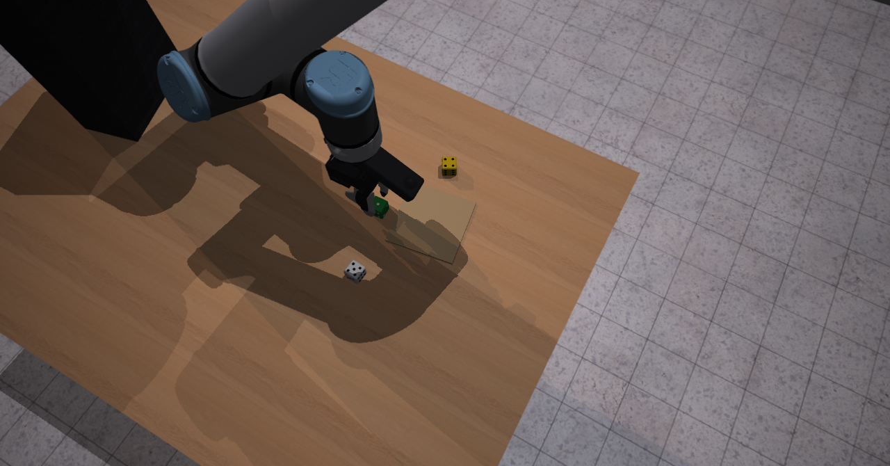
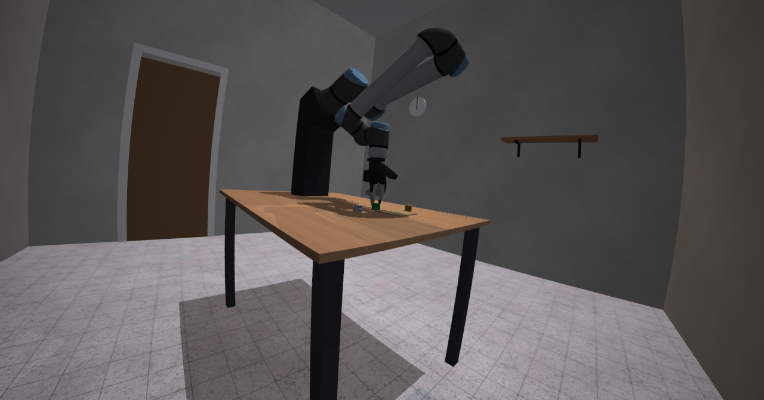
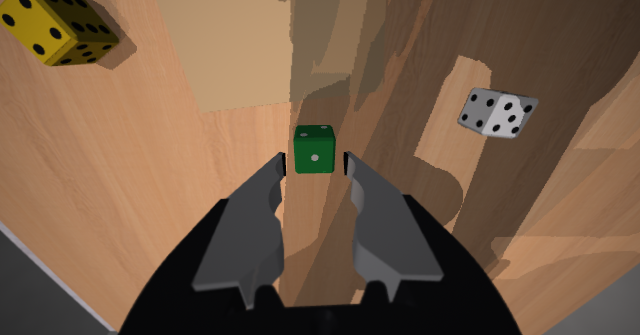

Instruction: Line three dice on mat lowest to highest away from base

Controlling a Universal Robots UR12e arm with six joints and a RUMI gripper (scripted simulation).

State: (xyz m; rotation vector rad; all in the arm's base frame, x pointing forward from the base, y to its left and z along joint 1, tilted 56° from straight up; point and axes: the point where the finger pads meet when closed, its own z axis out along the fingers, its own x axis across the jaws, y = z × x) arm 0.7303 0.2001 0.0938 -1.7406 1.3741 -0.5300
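Note:
The green die [image 1: 379, 207] [image 2: 376, 206] [image 3: 314, 155] sits flat on the table with one pip on top, just off the mat's edge nearest the base. My gripper [image 1: 375, 203] [image 3: 314, 154] is open, pointing down, with a fingertip on either side of the green die and a gap to each. The yellow die [image 1: 448, 165] [image 2: 407, 208] [image 3: 42, 27] shows four on top and sits off the mat to one side. The white die [image 1: 354, 270] [image 2: 357, 208] [image 3: 497, 113] shows five on top and sits off the opposite side. The tan mat [image 1: 450, 204] [image 3: 225, 40] bears no die.
The black pedestal [image 1: 81, 46] [image 2: 312, 154] of the robot stands at one end of the wooden table [image 1: 528, 214] [image 2: 320, 237]. The arm reaches over the table from there. Its shadow falls across part of the mat and around the white die.

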